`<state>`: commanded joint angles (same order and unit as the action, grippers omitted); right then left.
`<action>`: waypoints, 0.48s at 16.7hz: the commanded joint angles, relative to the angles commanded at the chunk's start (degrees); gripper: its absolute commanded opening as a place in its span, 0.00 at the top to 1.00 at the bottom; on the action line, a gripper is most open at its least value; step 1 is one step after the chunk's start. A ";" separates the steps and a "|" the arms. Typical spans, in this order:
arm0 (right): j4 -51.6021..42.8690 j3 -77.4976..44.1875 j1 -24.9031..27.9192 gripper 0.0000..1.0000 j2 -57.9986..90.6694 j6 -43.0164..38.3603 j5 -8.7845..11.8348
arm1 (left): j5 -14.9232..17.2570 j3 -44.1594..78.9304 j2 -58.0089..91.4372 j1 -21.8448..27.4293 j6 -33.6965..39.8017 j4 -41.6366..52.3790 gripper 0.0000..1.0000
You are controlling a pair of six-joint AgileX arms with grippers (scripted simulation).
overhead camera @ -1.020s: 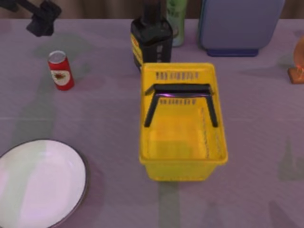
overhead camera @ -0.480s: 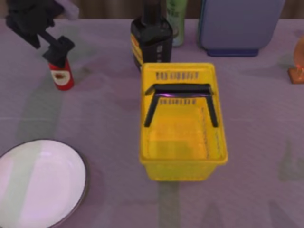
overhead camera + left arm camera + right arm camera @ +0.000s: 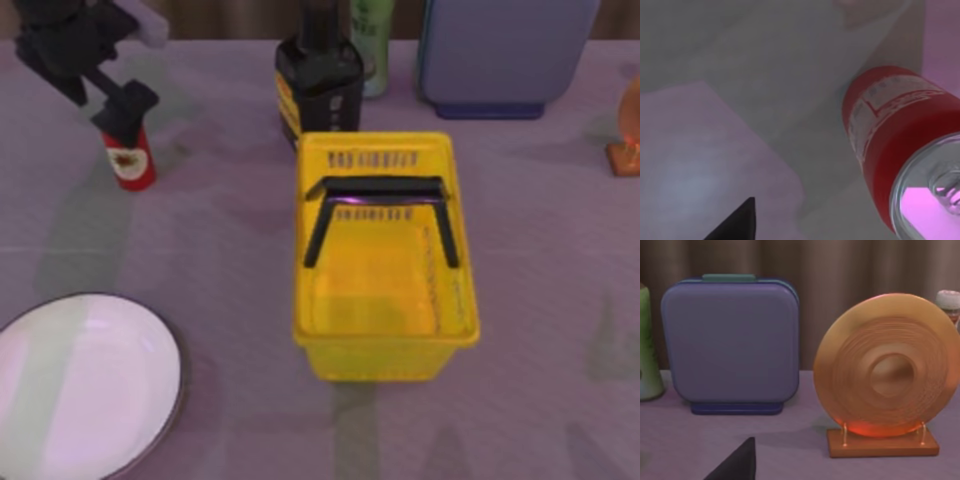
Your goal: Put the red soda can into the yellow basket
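Note:
The red soda can (image 3: 131,160) stands upright at the table's far left, its white label patch facing the front. My left gripper (image 3: 117,106) hangs open over the can's top and hides it in the top view. In the left wrist view the can (image 3: 890,130) lies close, silver top showing, and one dark fingertip (image 3: 742,222) stays apart from it. The yellow basket (image 3: 385,345) sits mid-table with its black handle (image 3: 380,190) folded across the far half. My right arm is out of the top view; one fingertip (image 3: 740,462) shows in its wrist view.
A tall dark bottle with a yellow label (image 3: 318,80) stands just behind the basket, beside a green bottle (image 3: 372,45) and a purple-blue box (image 3: 500,55). An orange disc on a wooden stand (image 3: 887,375) sits at the far right. A white plate (image 3: 80,385) lies front left.
My left gripper has come forward and down from the far left corner onto the can's top, then barely shifted. The can and the basket have stayed put.

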<state>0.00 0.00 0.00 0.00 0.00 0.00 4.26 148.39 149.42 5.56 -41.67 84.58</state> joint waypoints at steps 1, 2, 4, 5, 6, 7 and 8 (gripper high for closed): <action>0.00 0.00 0.00 0.00 0.00 0.00 0.00 | 0.00 -1.42 -0.23 0.10 0.02 -1.38 0.00; 0.00 0.00 0.00 0.00 0.00 0.00 0.00 | -0.01 -3.44 -0.46 0.15 0.10 -3.14 0.00; 0.00 0.00 0.00 0.00 0.00 0.00 0.00 | -0.03 -8.33 -0.92 0.29 0.24 -7.17 0.00; 0.00 0.00 0.00 0.00 0.00 0.00 0.00 | -0.04 -10.40 -1.09 0.34 0.31 -9.10 0.00; 0.00 0.00 0.00 0.00 0.00 0.00 0.00 | -0.04 -11.87 -1.21 0.39 0.35 -10.54 0.00; 0.00 0.00 0.00 0.00 0.00 0.00 0.00 | -0.05 -12.71 -1.27 0.42 0.38 -11.38 0.00; 0.00 0.00 0.00 0.00 0.00 0.00 0.00 | -0.05 -12.94 -1.28 0.43 0.38 -11.60 0.00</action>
<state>0.00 0.00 0.00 0.00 0.00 0.00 4.22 135.45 148.14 5.99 -41.29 72.97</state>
